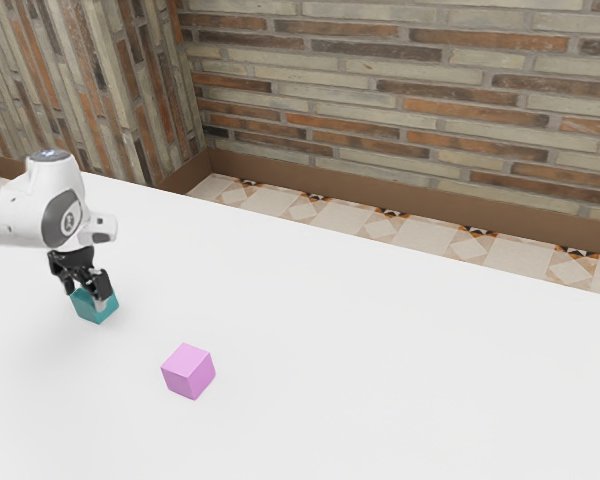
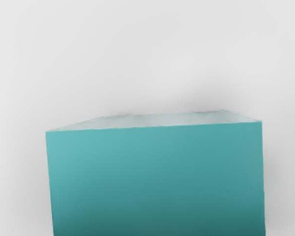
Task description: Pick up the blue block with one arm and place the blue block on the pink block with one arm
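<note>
grasping step: pick-up of the blue block (image 1: 96,309) looks to be in hand; the lift and the stacking are not yet done.
arm: white arm (image 1: 50,205) comes in at the left edge of the exterior frame, hand pointing down at the table (image 1: 380,350).
claw: gripper (image 1: 90,289) sits low over the block, black fingers (image 1: 103,284) narrowly apart, one on each side of its upper part; they look closed onto it, holding that block and nothing else.
blue block, place: far left of the exterior frame, about mid-height; it seems to sit on or barely off the white surface, i cannot tell which. in the wrist view the teal block (image 2: 155,177) lies directly under the hand.
pink block: pink block (image 1: 188,371) stands alone, lower and to the right of the blue one in the exterior frame, apart from it.
next move, judgement: raise the block above the pink one's height, carry it toward lower right, square it over the pink top, then lower and release.
risk, judgement: a poorly centred placement could let it slide off.
</note>
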